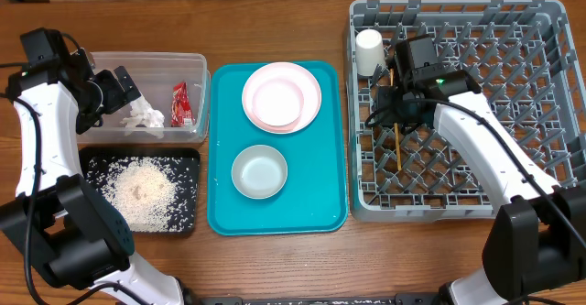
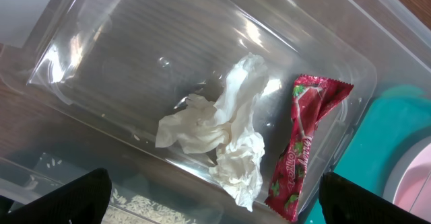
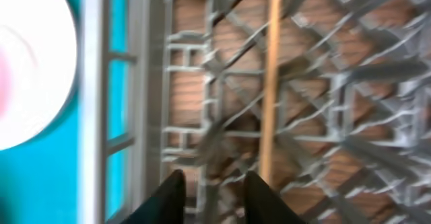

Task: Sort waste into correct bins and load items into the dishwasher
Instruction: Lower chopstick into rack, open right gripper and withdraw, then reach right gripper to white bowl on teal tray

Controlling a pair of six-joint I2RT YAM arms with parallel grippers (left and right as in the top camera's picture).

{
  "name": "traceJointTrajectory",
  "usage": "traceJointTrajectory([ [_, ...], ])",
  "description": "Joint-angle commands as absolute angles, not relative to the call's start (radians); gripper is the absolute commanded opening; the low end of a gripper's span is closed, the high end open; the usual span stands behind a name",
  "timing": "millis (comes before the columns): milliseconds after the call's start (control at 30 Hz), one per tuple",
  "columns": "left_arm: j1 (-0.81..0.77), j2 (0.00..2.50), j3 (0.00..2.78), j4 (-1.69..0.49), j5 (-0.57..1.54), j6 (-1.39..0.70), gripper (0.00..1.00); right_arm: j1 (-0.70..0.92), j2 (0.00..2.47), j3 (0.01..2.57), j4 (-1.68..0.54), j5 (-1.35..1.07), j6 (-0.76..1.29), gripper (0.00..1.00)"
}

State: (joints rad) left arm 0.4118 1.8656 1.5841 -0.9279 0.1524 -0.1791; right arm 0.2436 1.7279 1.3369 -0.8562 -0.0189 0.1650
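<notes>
Thin wooden chopstick (image 3: 271, 83) lies lengthwise across the dish rack (image 1: 513, 30), a square grey plastic grid of upright pegs. A small white cup (image 1: 370, 52) sits in one corner of the rack. Right gripper (image 3: 212, 197) points down over the rack, fingers narrowly parted, nothing between them, the chopstick's end just beside one finger. Crumpled white tissue (image 2: 222, 143) and glossy red wrapper (image 2: 303, 143) lie side by side in the clear tub (image 2: 101, 69). Left gripper (image 1: 124, 90) hangs above the tub, fingers spread wide, empty. Loose rice (image 1: 142, 190) covers the flat black tray (image 1: 188, 158).
</notes>
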Motion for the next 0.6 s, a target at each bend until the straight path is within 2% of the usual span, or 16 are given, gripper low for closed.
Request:
traceJointTrajectory([
  [0, 0.399, 1.832, 1.6, -0.93, 0.146, -0.16, 1.0, 0.241, 1.726, 1.415, -0.894, -0.199, 0.234, 0.54],
  [67, 0.399, 1.832, 1.6, -0.93, 0.146, -0.16, 1.0, 0.241, 1.722, 1.46, -0.927, -0.273, 0.241, 0.65],
  [167, 0.399, 1.832, 1.6, -0.93, 0.146, -0.16, 1.0, 0.244, 1.717, 1.528, -0.96, -0.404, 0.241, 0.89],
  [200, 0.399, 1.832, 1.6, -0.93, 0.146, -0.16, 1.0, 0.248, 1.717, 1.542, -0.962, -0.442, 0.241, 0.92],
  [367, 0.399, 1.832, 1.6, -0.93, 0.146, -0.16, 1.0, 0.312, 1.716, 1.567, -0.933, -0.524, 0.24, 0.95],
  [567, 0.399, 1.832, 1.6, -0.93, 0.146, -0.16, 1.0, 0.458, 1.717, 1.566, -0.881, -0.392, 0.236, 0.95],
])
